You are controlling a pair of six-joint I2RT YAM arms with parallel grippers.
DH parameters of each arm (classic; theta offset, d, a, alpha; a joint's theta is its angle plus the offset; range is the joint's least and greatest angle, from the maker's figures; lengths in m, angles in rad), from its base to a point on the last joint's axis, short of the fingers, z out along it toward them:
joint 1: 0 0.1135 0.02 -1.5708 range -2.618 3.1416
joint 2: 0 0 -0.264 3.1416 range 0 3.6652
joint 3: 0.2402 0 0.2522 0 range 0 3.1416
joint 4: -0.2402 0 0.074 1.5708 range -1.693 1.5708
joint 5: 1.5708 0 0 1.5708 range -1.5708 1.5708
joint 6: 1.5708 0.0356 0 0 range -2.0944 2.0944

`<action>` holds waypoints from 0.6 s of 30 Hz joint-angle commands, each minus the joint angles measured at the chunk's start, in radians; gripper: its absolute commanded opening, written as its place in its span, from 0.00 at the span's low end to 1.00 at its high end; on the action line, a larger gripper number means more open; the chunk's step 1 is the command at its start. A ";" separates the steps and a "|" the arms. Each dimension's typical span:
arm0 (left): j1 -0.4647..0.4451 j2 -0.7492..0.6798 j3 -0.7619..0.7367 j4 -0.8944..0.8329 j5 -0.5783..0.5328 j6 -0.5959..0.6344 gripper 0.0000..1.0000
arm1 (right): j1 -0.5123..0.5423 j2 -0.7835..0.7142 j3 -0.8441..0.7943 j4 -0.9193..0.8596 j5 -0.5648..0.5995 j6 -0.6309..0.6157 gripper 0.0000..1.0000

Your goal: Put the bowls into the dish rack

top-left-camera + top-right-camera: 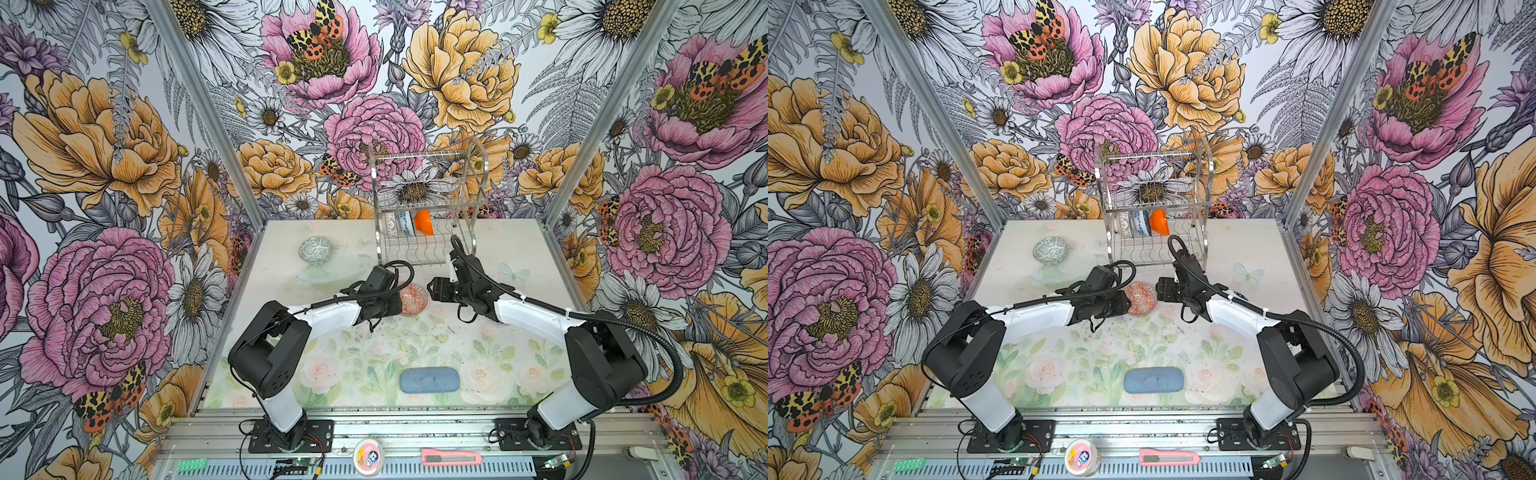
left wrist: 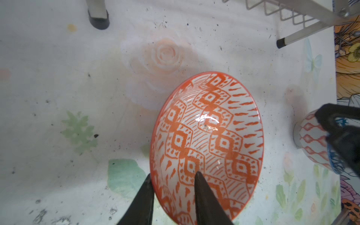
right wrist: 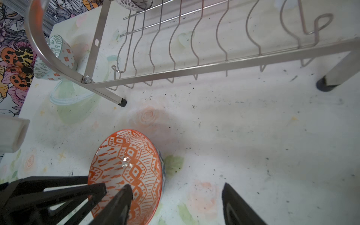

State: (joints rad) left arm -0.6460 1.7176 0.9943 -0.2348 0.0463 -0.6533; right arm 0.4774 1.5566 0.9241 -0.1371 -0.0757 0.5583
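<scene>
Left jaws are pinching the orange-white bowl (image 2: 210, 140) by its rim. Right jaws are spread wide with nothing in them.

What worries me: that's a rim-only pinch on shiny glazed ceramic, and the bowl is tipped up on edge. I reckon it could swivel in the grip, or slide out and smack the bench (image 1: 519, 249). The right jaws sit really close too, so a sloppy pull-back could clip it and knock it loose.

Then there's the rack (image 1: 415, 249) itself. The rim could snag on the front bar going in, or bump the three bowls (image 1: 409, 224) parked at its left end in both top views.

Position-wise, the bowl is just in front of the rack, between its front legs. One left tip is inside it, the other against the outside wall. The right jaws are just beside the opposite rim. Touching or not, can't tell.
</scene>
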 commanded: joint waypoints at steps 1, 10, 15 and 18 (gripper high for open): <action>-0.019 0.037 0.039 -0.033 -0.050 0.026 0.34 | -0.024 -0.067 -0.032 0.013 -0.007 -0.012 0.85; -0.041 0.080 0.081 -0.092 -0.126 0.049 0.21 | -0.071 -0.127 -0.085 0.016 -0.016 -0.031 0.99; -0.041 0.075 0.095 -0.112 -0.146 0.053 0.12 | -0.084 -0.145 -0.104 0.016 -0.018 -0.035 0.99; -0.041 0.070 0.108 -0.119 -0.153 0.053 0.09 | -0.096 -0.155 -0.115 0.017 -0.025 -0.034 0.99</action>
State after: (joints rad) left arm -0.6804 1.7889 1.0790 -0.3222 -0.0612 -0.6174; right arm 0.3923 1.4422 0.8215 -0.1371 -0.0845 0.5369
